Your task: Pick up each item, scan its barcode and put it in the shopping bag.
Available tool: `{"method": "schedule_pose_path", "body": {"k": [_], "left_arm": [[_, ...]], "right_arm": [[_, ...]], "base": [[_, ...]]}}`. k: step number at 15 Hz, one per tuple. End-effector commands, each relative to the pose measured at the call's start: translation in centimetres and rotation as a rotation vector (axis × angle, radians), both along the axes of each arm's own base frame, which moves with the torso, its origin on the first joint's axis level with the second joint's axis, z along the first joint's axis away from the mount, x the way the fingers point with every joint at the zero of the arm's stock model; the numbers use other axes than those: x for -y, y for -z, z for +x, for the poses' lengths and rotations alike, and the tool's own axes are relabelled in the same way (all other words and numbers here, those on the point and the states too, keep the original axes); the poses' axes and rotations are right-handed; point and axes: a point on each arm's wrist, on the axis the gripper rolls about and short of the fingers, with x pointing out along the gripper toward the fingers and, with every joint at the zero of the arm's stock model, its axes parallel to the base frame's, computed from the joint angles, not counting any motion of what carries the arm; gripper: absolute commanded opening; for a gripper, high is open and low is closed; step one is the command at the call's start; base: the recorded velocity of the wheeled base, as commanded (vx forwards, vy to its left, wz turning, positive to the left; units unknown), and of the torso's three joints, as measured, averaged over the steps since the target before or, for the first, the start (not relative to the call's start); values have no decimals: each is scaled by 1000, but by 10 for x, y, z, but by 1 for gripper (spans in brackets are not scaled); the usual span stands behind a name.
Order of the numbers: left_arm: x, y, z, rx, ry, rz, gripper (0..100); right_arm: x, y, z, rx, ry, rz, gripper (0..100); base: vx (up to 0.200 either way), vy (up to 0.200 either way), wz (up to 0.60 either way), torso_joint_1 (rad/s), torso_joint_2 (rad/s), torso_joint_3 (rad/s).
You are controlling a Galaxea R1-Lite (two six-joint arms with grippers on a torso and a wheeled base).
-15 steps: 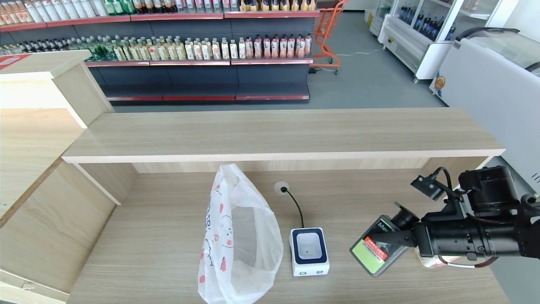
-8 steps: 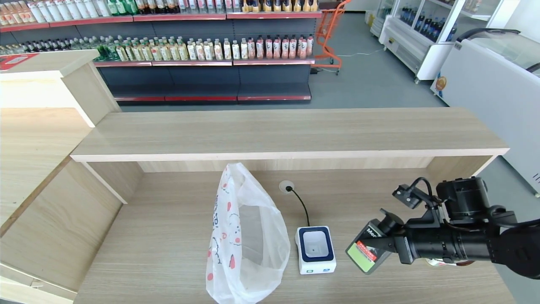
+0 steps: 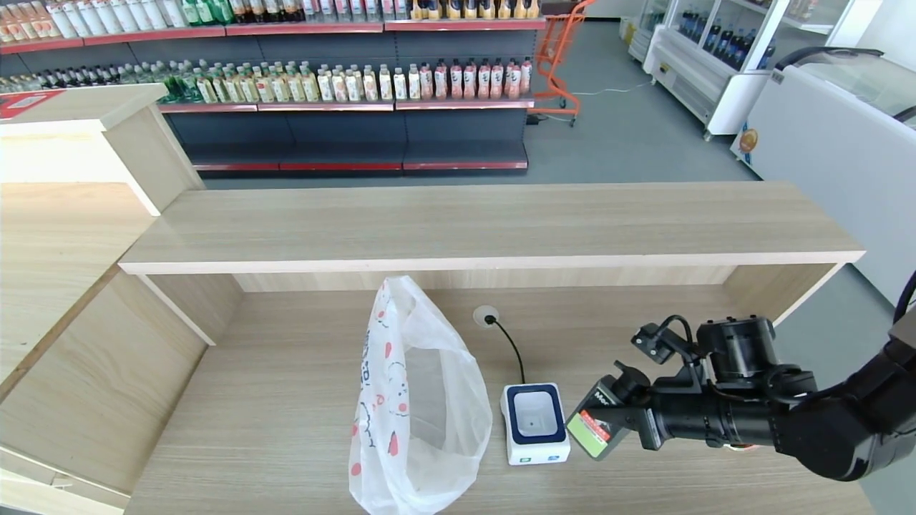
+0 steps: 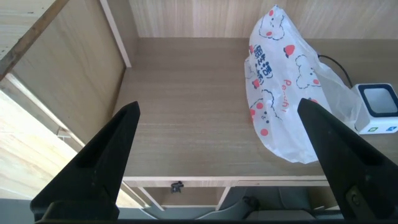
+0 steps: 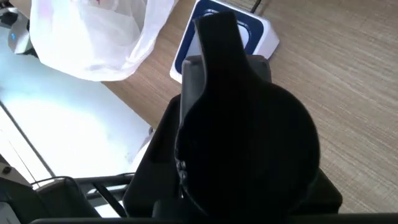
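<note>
Beside the scanner (image 3: 535, 423), box (image 3: 592, 433) clamped in right gripper (image 3: 612, 416)

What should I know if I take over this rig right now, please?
Right gripper: shut on the dark flat box with a green and red label, held just right of the white and blue tabletop scanner.
Left gripper: open, empty, above the wooden counter.
White printed plastic shopping bag stands open left of the scanner.
Done: box picked up.
Left: scan its barcode, then bag it.
</note>
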Motion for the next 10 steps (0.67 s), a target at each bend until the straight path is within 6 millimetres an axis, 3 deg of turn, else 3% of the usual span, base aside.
{"method": "schedule_pose_path", "body": {"k": [1, 10], "left_arm": [[0, 0, 0, 1, 0, 0, 100], [0, 0, 0, 1, 0, 0, 100]], "right_arm": [[-7, 11, 0, -37, -26, -8, 0], [-28, 32, 28, 7, -59, 6, 0]], "base": [[0, 0, 0, 0, 0, 0], [0, 0, 0, 0, 0, 0]]}}
